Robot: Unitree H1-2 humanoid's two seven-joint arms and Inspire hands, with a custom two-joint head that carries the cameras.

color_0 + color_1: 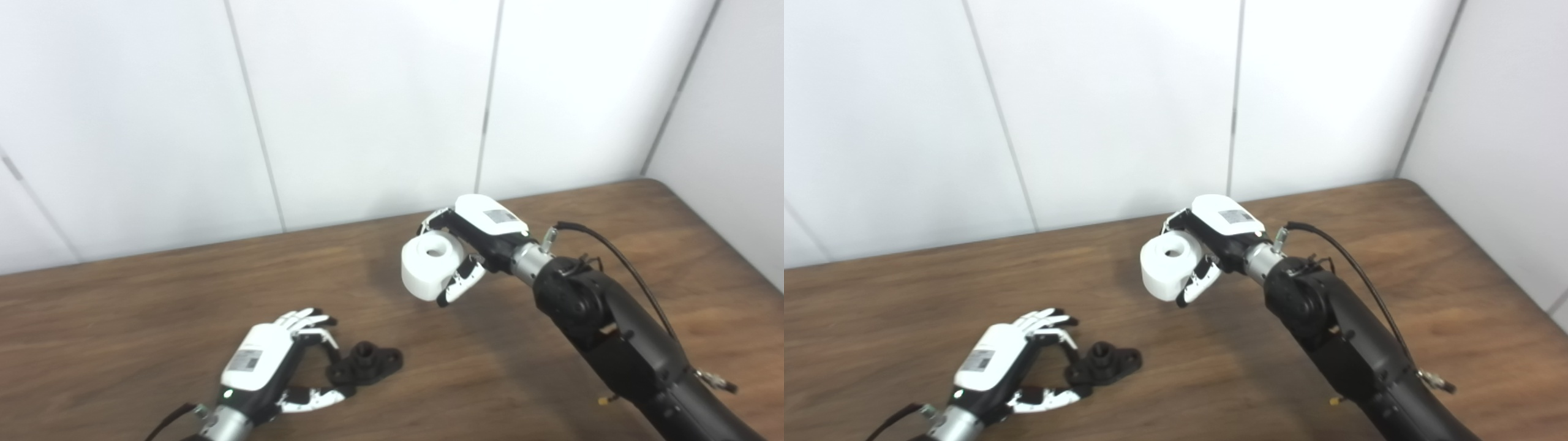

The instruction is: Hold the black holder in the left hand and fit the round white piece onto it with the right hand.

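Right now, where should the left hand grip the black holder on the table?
Grip the black holder by its flat base, pinching the near end from the left, where the left hand already is. That leaves the raised centre post free for the white piece.

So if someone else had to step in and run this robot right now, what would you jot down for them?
Right hand: shut on the round white plastic piece with a centre hole, held up above the brown wooden table.
Left hand: low at the table, fingers and thumb around one end of the small black holder with a raised hub; the grip looks loose and the holder seems to rest on the table.
Done: white piece picked up.
Left: secure and lift the holder, then bring the white piece over and fit it on.
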